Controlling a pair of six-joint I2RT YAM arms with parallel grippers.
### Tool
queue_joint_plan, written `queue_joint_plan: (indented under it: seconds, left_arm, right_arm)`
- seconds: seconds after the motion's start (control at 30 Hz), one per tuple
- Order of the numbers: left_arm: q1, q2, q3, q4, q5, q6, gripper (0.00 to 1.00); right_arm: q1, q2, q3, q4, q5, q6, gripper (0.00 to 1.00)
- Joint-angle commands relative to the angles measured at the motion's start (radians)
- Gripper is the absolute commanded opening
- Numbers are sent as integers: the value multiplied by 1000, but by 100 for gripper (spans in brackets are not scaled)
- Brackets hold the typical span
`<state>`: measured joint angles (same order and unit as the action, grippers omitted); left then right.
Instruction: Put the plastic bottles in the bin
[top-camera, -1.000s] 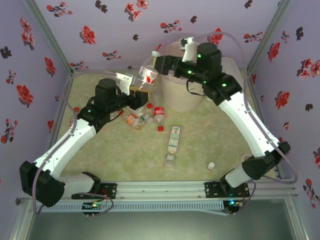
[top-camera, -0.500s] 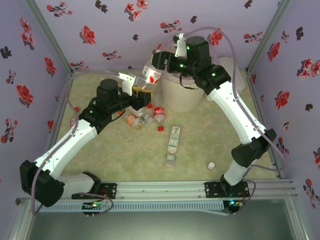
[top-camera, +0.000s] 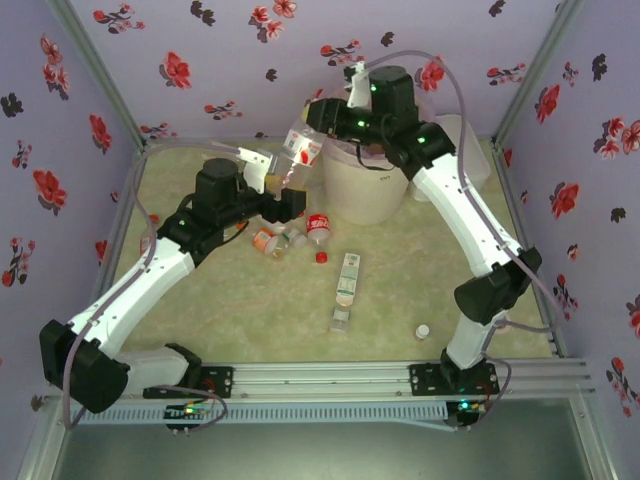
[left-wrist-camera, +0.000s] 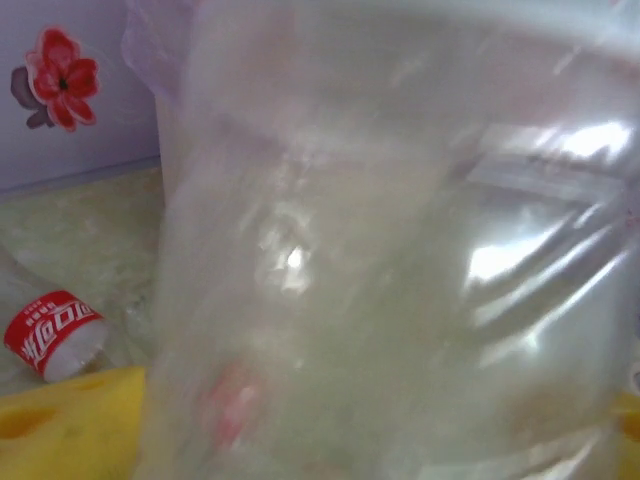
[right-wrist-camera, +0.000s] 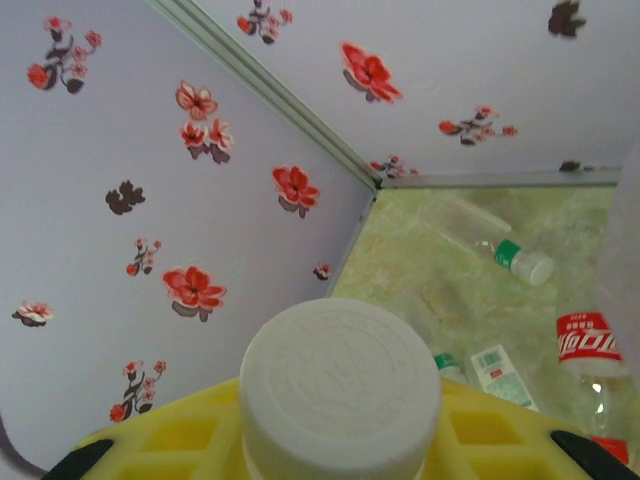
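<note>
Clamped shut in the right gripper (top-camera: 313, 122): one bottle (top-camera: 298, 148), white cap (right-wrist-camera: 340, 385) between the yellow pads, raised just left of the bin (top-camera: 362, 195) rim. The left gripper (top-camera: 285, 205) jaws stand wide open; blurred clear plastic across that wrist lens. Counted on the mat: at least four more bottles (top-camera: 318, 226), clustered and overlapping.

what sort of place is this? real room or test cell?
Probably an enclosed tabletop test cell: floral-print panels on a metal frame, two arms bolted to a rail, plastic bottles scattered on a green mat beside a lined bin.
</note>
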<state>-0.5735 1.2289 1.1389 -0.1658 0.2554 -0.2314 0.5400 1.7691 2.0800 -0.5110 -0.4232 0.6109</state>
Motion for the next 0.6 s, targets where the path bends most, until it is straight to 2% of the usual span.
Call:
queue_joint_plan:
  seconds: [0.0,0.17,0.3,0.47,0.57]
  left_arm:
    - [-4,-33,31,-12,-35,-3,100]
    - [20,-61,71,-187,-152,-62,100]
    - [94,-75,80,-389,-251,-155,100]
    - [165,-94,49,-580,-335,-202,100]
    - [205,-100,36,-683,-393,-209,100]
  right_arm:
    - [-47,-26,87,-15,16,-56,21]
    - [-136,-59,151,-8,54,-89,16]
    - [-205,-84,169,19,141,-124,12]
    - [-240,-106,175,14,275,-241,5]
    - [-256,-60,233,-43,299,-288,4]
